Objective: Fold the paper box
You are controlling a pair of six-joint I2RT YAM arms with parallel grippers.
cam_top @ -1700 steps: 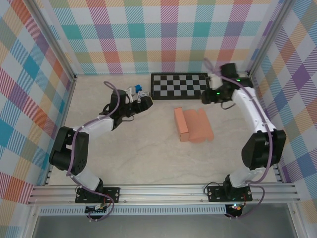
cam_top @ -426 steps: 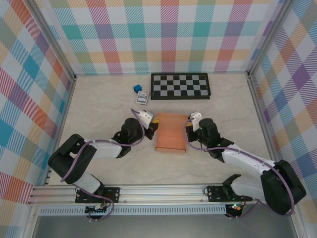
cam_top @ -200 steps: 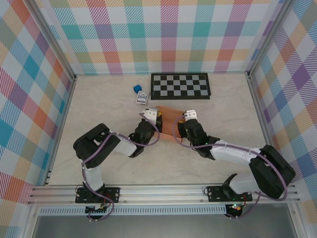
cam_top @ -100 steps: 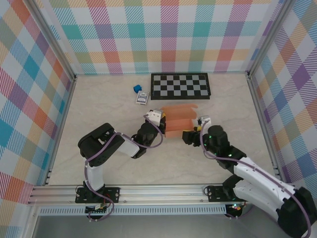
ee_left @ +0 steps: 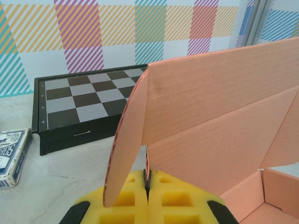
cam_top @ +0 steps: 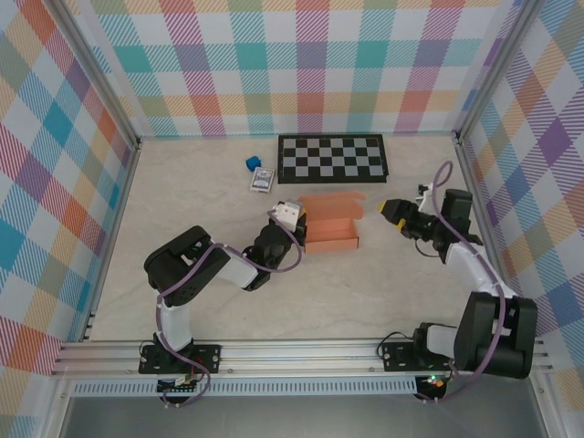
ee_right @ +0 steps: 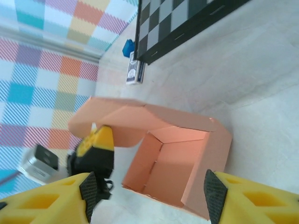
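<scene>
The left end effector [cam_top: 297,222] is clenched on the thin left edge of the paper box's raised back flap. The box sits open-topped on the bench [cam_top: 164,201] directly ahead of this end effector, its long back flap raised. The right end effector [cam_top: 391,209] is released, its yellow fingers [ee_right: 42,200] spread wide, near the box's right side and apart from it. Beyond the left end effector lie a chessboard [cam_top: 333,157], a card pack [cam_top: 263,181] and a small blue cube [cam_top: 251,163].
</scene>
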